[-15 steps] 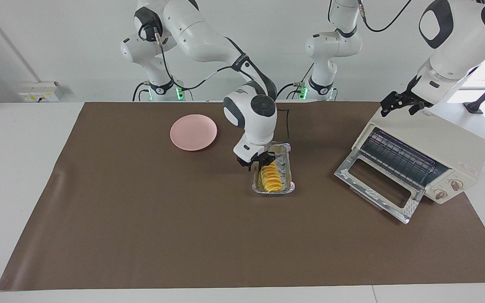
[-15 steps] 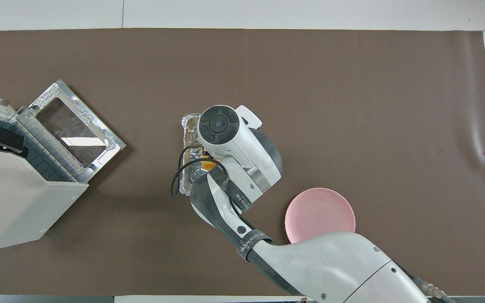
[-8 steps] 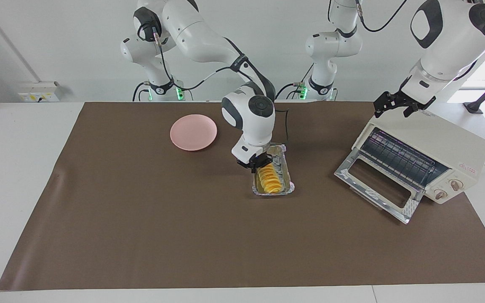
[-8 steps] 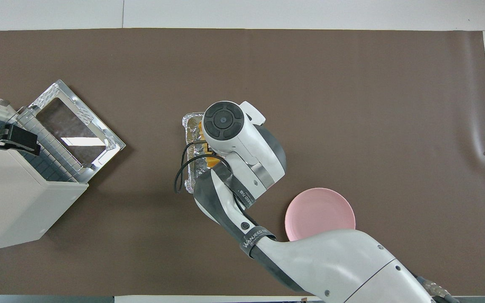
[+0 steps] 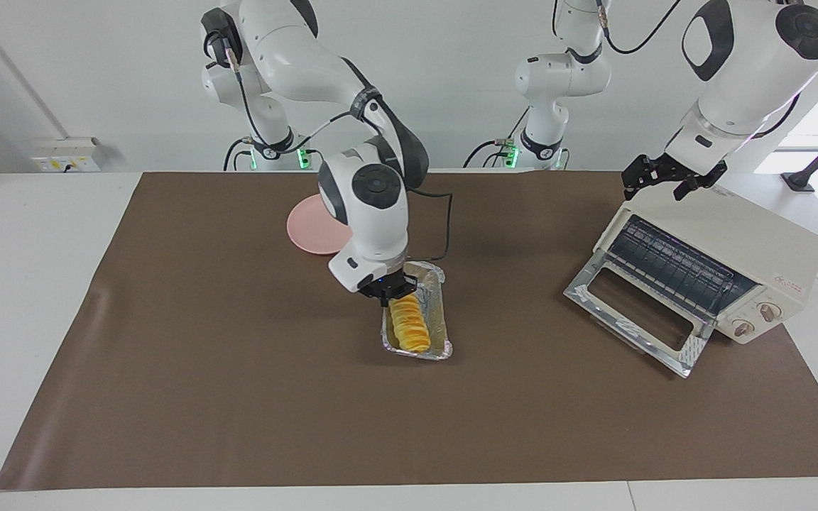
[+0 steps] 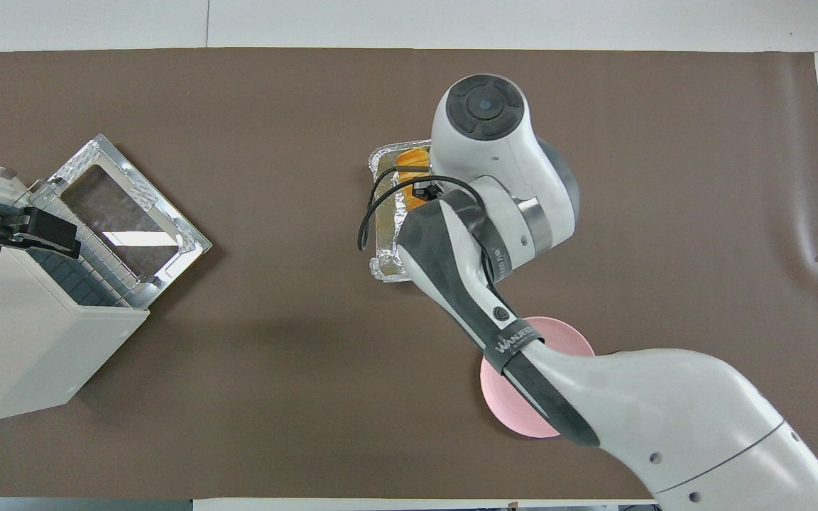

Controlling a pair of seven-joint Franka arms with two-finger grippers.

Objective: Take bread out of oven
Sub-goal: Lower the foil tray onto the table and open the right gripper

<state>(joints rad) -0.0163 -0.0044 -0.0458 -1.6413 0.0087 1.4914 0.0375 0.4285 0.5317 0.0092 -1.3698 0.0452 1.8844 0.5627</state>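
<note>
While the round pink plate (image 5: 304, 231) lies toward the right arm's end of the brown table mat (image 5: 238, 397), nearer to the robots than anything else on it, the move ahead turns on what sits just beside it. The right gripper (image 5: 389, 290) is raised above the table, carrying the crinkled silver foil tray with its fingertips clenched together at the tray's long side. I cannot tell whether they pinch the foil rim or the loaf.

The small ridged golden-yellow bread (image 5: 410, 325) lies inside that tray at mid-table, already out of the oven. Its long axis runs along the tray's length, and the grip is at the tray's long side and not at one end. Carrying it from there could let the other side droop.

Toward the left arm's end stands the boxy cream-white toaster oven (image 5: 743, 238), its glass-windowed metal door (image 5: 664, 355) folded down and its wire rack (image 5: 672, 266) bare. The left gripper (image 5: 664, 179) waits over the oven's top with fingers spread and holding nothing, well apart from the bread. The right arm is plainly the nearer one.
</note>
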